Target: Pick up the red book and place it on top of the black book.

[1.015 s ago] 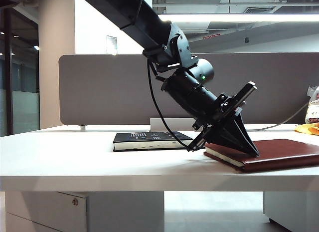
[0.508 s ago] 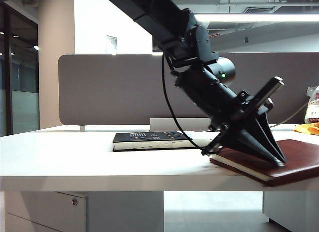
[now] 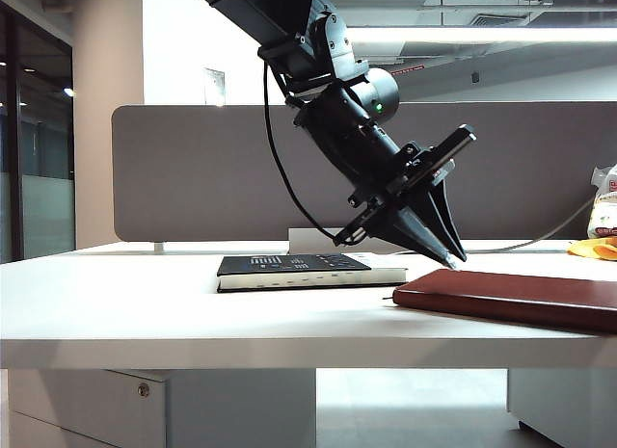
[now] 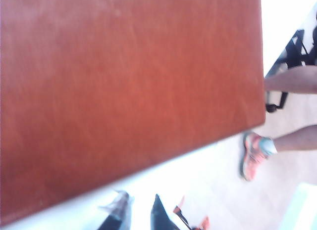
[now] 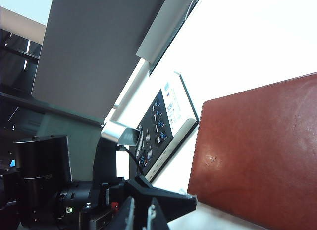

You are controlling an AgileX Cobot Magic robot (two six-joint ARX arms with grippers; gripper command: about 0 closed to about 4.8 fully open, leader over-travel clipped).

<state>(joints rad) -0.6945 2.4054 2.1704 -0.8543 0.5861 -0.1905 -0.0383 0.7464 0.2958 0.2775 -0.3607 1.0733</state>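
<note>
The red book [image 3: 511,299] lies flat on the white table [image 3: 116,303], right of the black book [image 3: 289,267]. My left gripper [image 3: 451,260] points down and right, with its tips just above the red book's left end and off the cover. In the left wrist view the red book [image 4: 124,91] fills most of the picture. The left gripper [image 4: 137,206] there has its jaws slightly apart and holds nothing. The right wrist view shows the red book [image 5: 257,151], the black book [image 5: 161,128] and my right gripper [image 5: 141,214], narrowly open and empty. The right gripper is outside the exterior view.
A grey partition [image 3: 193,169] runs along the back of the table. Something yellow [image 3: 593,248] lies at the far right. The red book sits near the table's edge. A person's leg and orange shoe [image 4: 255,153] show on the floor beyond that edge.
The left gripper was pressing on the red book, tilting and pushing it right. It has since lifted off and swung back left, and the book now lies flat.
</note>
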